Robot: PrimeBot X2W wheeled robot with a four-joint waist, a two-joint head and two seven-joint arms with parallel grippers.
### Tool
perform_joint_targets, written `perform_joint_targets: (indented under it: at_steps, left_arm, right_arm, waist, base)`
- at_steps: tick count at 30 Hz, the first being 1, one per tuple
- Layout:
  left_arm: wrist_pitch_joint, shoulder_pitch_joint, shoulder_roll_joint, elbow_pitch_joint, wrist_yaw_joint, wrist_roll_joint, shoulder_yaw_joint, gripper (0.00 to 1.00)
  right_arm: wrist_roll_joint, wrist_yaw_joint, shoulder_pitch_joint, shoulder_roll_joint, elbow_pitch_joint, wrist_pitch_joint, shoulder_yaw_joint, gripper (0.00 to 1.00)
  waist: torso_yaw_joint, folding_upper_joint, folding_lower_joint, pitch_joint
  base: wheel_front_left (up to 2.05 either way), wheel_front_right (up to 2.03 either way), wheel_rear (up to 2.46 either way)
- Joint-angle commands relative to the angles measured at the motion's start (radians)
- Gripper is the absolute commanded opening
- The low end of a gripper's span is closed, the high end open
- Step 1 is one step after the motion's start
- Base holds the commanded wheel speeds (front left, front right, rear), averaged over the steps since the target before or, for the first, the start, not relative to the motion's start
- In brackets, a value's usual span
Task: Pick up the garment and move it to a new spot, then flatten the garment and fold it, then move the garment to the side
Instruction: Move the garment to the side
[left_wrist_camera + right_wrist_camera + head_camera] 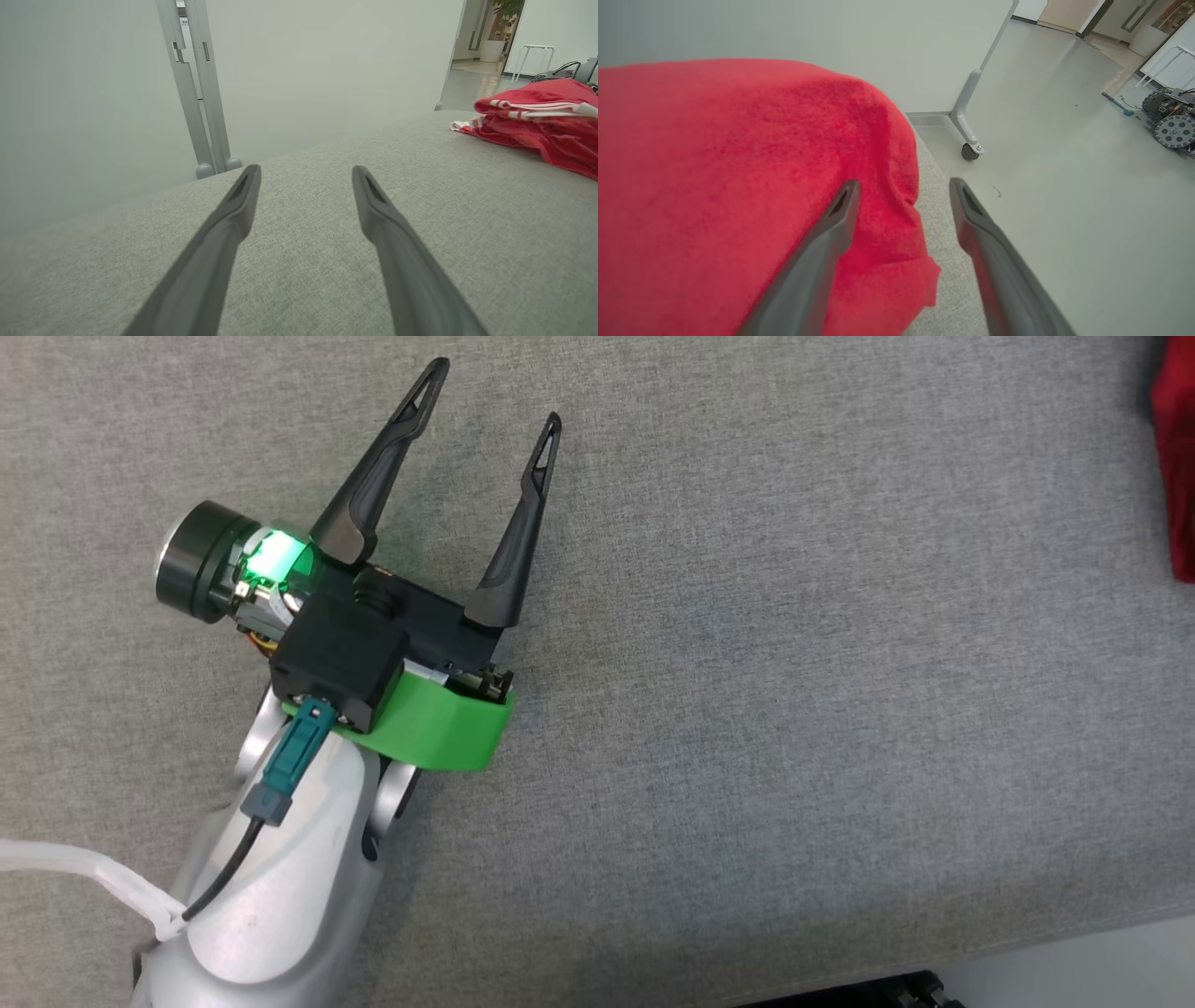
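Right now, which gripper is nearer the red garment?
Right. The right gripper stands open at the edge of the red garment; the left gripper hovers over the grey surface, well away.

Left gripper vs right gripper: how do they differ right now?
1. The left gripper is over bare grey surface; the right gripper is at the red garment, with one finger crossing it in its wrist view.
2. The left gripper has the garment well off to one side; the right gripper sits by the surface's edge, with floor beyond.
Shared: both have jaws spread open, gripping nothing.
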Motion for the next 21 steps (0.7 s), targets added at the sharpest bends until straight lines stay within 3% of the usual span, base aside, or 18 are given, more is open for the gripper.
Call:
perform_joint_targets:
  at_steps: [1,5,13,16,21]
  left_arm:
    - [-0.005,0.008,0.009,0.008,0.009,-0.002,0.004,1.00]
    - [-0.008,0.054,0.015,0.030,0.021,-0.020,0.014,1.00]
    - [-0.009,0.174,0.024,0.064,0.053,-0.069,0.041,1.00]
    - [-0.005,0.222,0.028,0.071,0.071,-0.084,0.053,1.00]
    - [0.002,0.297,0.038,0.082,0.100,-0.116,0.082,1.00]
  right_arm:
    - [-0.019,-0.001,0.003,0.020,0.007,-0.019,-0.009,1.00]
    - [-0.072,-0.001,0.056,0.085,-0.062,-0.034,-0.063,1.00]
    - [-0.234,-0.001,0.311,0.360,-0.446,-0.033,-0.178,1.00]
    - [-0.273,-0.001,0.406,0.458,-0.561,-0.033,-0.144,1.00]
    - [-0.298,-0.001,0.509,0.570,-0.669,-0.033,-0.060,1.00]
  waist:
    - [-0.014,-0.0001,-0.0002,-0.033]
    - [-0.032,-0.0001,-0.0002,-0.102]
    - [-0.056,-0.0001,-0.0002,-0.250]
    - [-0.056,-0.0001,-0.0002,-0.293]
    - [-0.038,-0.0001,-0.0002,-0.355]
  base:
    - [0.00,0.00,0.00]
    - [0.00,0.00,0.00]
    - [0.00,0.00,0.00]
    - [0.00,0.00,0.00]
    - [0.00,0.00,0.00]
